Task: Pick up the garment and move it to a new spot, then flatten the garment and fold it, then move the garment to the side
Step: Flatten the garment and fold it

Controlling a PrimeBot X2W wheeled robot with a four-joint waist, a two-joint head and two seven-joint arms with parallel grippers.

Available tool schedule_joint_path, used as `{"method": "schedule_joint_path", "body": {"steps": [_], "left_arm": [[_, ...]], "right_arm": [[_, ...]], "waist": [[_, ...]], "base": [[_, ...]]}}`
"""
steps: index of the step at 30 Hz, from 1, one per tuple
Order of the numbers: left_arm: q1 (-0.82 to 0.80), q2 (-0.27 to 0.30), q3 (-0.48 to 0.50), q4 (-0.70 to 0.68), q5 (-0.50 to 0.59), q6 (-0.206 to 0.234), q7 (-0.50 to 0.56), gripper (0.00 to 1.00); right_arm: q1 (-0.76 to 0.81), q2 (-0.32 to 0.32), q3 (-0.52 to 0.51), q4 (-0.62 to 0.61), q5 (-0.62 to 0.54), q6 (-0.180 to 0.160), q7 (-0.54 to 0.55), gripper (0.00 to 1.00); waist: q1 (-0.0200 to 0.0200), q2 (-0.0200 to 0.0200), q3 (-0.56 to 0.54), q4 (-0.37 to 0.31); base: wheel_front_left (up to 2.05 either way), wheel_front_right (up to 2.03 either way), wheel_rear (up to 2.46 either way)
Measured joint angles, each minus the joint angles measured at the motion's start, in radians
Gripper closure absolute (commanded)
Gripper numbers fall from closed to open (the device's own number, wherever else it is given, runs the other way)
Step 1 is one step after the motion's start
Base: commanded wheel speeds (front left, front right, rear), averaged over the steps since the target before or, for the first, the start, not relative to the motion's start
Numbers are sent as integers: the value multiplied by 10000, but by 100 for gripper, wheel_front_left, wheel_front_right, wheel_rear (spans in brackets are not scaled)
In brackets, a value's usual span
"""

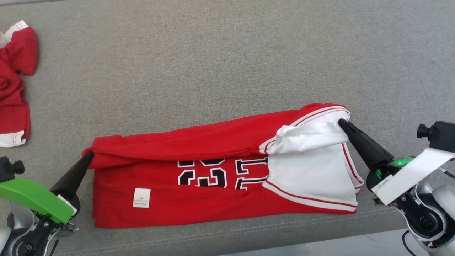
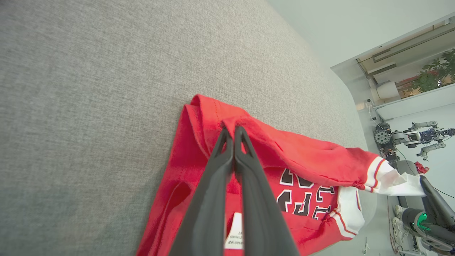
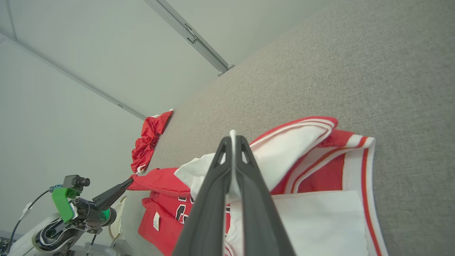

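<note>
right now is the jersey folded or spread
Half folded: jersey top edge doubled over the numbers, left claw and right claw pinching its ends.

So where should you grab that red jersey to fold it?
Pinch both ends of its folded-over long edge: red corner from the left, white end from the right. The jersey lies stretched sideways, so end grips should keep the fold straight. The left tool and right tool are shut there.

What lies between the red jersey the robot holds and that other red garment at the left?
Nothing: the head view shows bare grey cushion between the jersey and the other garment.
</note>
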Motion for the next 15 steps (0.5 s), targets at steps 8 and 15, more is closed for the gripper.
{"method": "schedule_joint_path", "body": {"steps": [8,15], "left_arm": [[-670,180,69,-282,111,-2,-79,100],[-1736,213,286,-219,575,-2,-339,100]], "right_arm": [[-1108,-311,-307,-226,-219,-192,349,100],[-2150,-307,-313,-146,-389,-276,673,100]], "waist": [[0,0,340,38],[0,0,773,75]], "base": [[0,0,0],[0,0,0]]}}
